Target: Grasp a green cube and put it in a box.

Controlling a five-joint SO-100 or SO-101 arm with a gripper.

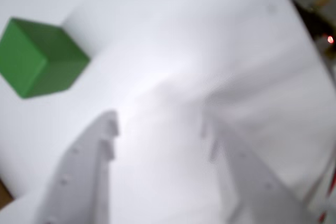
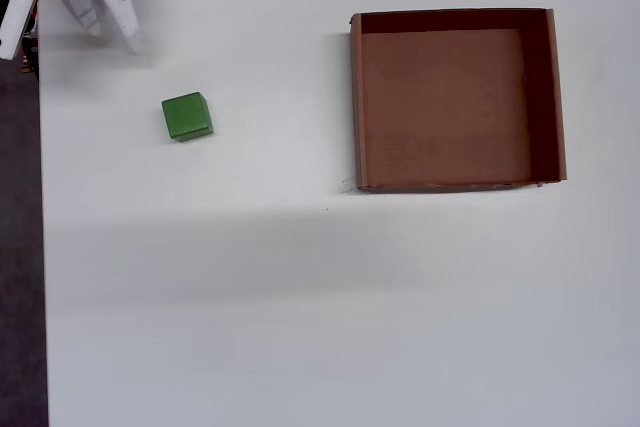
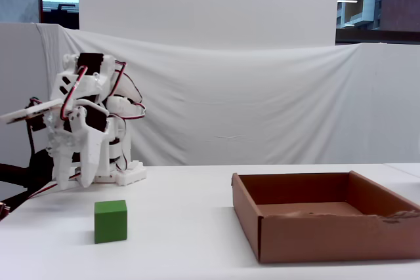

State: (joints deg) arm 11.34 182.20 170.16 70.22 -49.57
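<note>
The green cube [image 2: 187,116] sits on the white table, to the left of the box in the overhead view. It shows at the upper left of the wrist view [image 1: 39,59] and in front of the arm in the fixed view [image 3: 110,221]. The box [image 2: 445,97] is an empty brown cardboard tray at the right [image 3: 328,231]. My gripper [image 1: 160,127] is open and empty, with its jaws spread wide. It hangs just above the table near the far left corner [image 2: 112,39], short of the cube and apart from it [image 3: 73,183].
The white arm's base [image 3: 125,174] stands at the table's left end with red and black cables. The table's left edge borders a dark floor strip [image 2: 20,247]. A white cloth backdrop [image 3: 262,96] hangs behind. A red light [image 1: 330,39] glows off the table's edge.
</note>
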